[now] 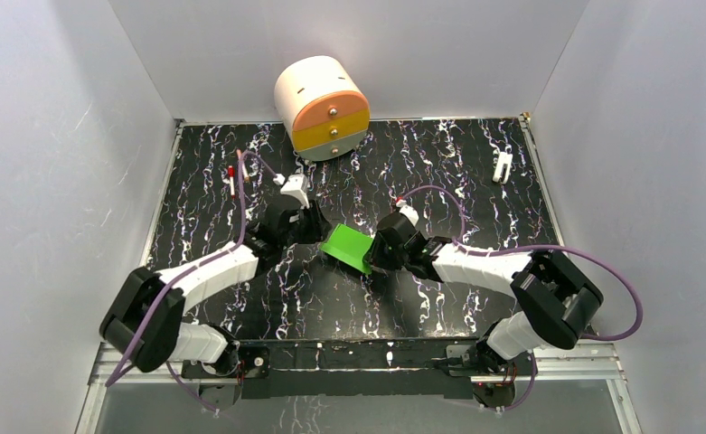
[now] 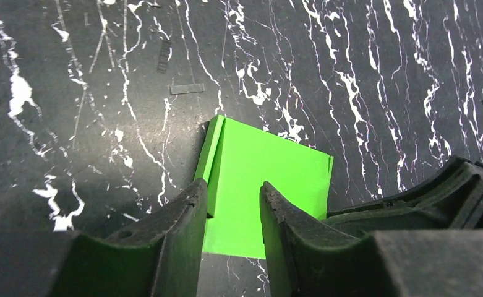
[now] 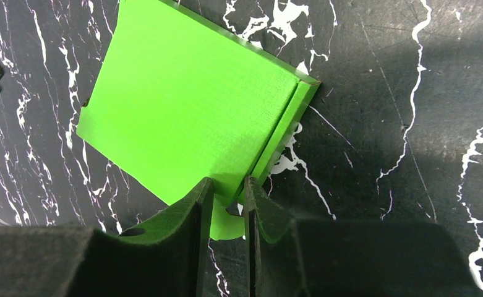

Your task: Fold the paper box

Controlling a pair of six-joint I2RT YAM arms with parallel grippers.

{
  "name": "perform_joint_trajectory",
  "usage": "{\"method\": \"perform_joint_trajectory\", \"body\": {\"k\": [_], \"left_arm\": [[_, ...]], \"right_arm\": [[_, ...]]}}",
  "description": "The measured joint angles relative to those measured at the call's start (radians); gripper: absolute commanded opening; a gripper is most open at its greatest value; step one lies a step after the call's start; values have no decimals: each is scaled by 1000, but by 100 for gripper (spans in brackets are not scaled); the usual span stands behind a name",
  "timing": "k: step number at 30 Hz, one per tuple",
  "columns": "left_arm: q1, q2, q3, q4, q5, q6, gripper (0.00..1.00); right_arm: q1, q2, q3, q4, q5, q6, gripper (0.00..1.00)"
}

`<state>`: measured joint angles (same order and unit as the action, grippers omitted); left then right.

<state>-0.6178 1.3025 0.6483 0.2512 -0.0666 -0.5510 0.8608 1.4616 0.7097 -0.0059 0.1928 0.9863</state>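
Ok so the paper box [image 1: 347, 246] is bright green thin card, a smooth flat panel w/ one folded-up side wall, sitting mid table [image 1: 439, 172] btwn both arms. Right gripper [image 3: 227, 182] is part open around its flap edge. Left gripper [image 2: 232, 189] is spread apart over the box's left end. Cream round drawer unit [image 1: 322, 107], orange + yellow drawers closed, sits at the table's far edge. Table surface is black marble-look w/ white veins.

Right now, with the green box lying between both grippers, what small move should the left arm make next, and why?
Probably close the left gripper on the paper box wall beneath it. Its jaws stand apart over that wall, while the right gripper is part open around the other side, so the box looks ready to be steadied for a fold.
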Motion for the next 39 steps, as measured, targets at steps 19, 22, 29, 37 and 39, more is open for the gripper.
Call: {"method": "perform_joint_trajectory", "body": {"k": [19,22,29,37,39], "left_arm": [[34,222,80,-50,170,23,18],[35,224,78,-50,169,23,18],[40,224,63,-46,142,27,19],[33,212,53,-49,66,38,24],[22,210,53,-53,42,39,30]], "right_arm": [[0,24,26,-11,6,-48,28],[0,31,34,-18,7,-61,27],[0,72,73,-22,24,-106,27],[0,132,137,-23,50,-187,27],[0,137,145,-27,53,-209,27]]}}
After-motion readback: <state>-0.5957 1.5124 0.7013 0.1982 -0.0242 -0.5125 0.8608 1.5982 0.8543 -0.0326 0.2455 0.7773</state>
